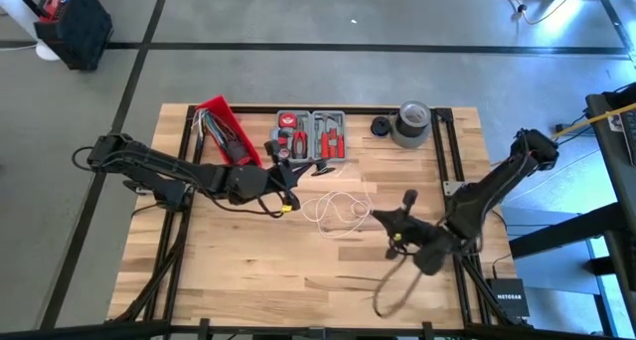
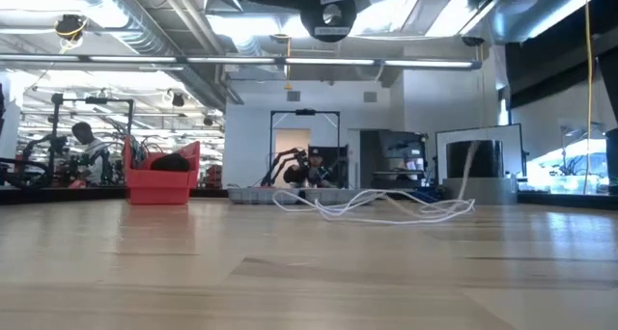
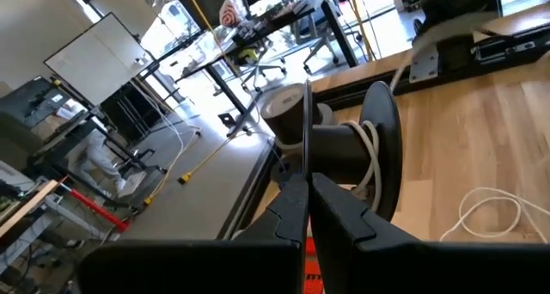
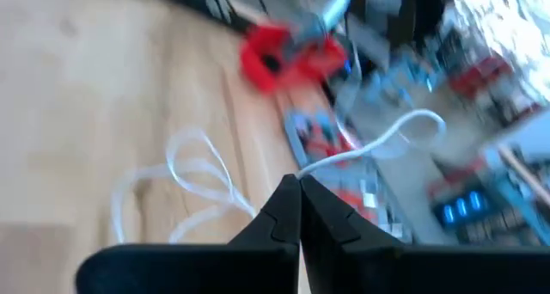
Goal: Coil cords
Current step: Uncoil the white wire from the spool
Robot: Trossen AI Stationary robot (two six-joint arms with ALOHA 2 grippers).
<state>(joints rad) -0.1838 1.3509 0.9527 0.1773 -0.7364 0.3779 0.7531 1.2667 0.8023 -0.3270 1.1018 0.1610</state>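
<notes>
Closest to my low camera, bare bench is stretching away to the white cord, which is lying in loose loops near the middle. From above I am seeing my right hand sitting just right of those loops; its wrist view is showing the fingers pinched together on a strand of white cord that is arcing away. My left hand is hovering left of the loops, below the grey tool tray, fingers closed against a dark spool.
</notes>
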